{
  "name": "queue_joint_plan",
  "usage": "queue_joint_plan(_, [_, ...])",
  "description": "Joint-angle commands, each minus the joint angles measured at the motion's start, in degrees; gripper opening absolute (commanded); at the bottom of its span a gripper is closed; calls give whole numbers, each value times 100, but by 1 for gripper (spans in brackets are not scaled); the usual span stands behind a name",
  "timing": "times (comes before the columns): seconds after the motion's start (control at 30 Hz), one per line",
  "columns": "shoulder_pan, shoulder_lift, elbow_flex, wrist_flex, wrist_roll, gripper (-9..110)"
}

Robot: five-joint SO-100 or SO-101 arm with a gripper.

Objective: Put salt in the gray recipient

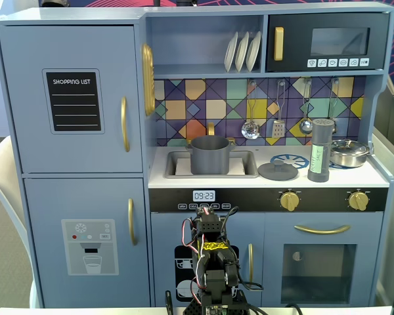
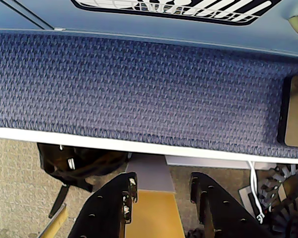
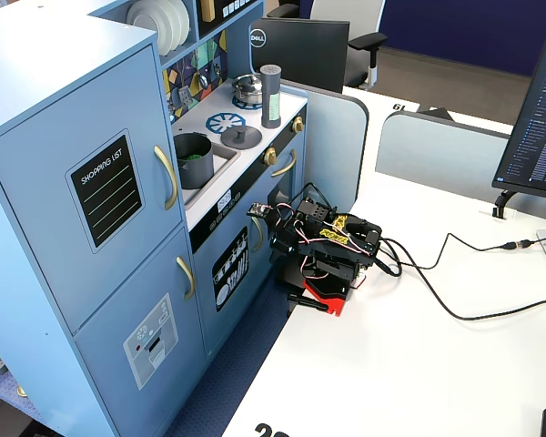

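Observation:
The salt is a tall grey shaker [image 1: 320,151] standing on the toy kitchen's counter, right of the stove ring; it also shows in the other fixed view [image 3: 271,96]. The grey pot [image 1: 210,155] sits in the sink [image 3: 193,159], with something green inside. My arm [image 3: 328,246] is folded low on the white table, in front of the kitchen's lower doors and far below the counter. In the wrist view my gripper [image 2: 164,184] is open and empty, its jaws apart over floor and a blue fabric strip.
A grey lid [image 1: 278,170] lies on the counter between sink and shaker. A silver pan [image 1: 348,152] stands behind the shaker on the right. Utensils [image 1: 278,105] hang on the back wall. Cables [image 3: 455,273] run across the white table. A black bag [image 2: 79,161] lies on the floor.

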Motion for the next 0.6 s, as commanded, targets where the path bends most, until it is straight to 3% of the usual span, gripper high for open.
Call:
queue_joint_plan(0.0, [202,26,-44,35,-264,0])
queue_joint_plan(0.43, [237,26,-44,26,-26,0])
queue_joint_plan(0.57, [949,-149,-343,-53,-404,0])
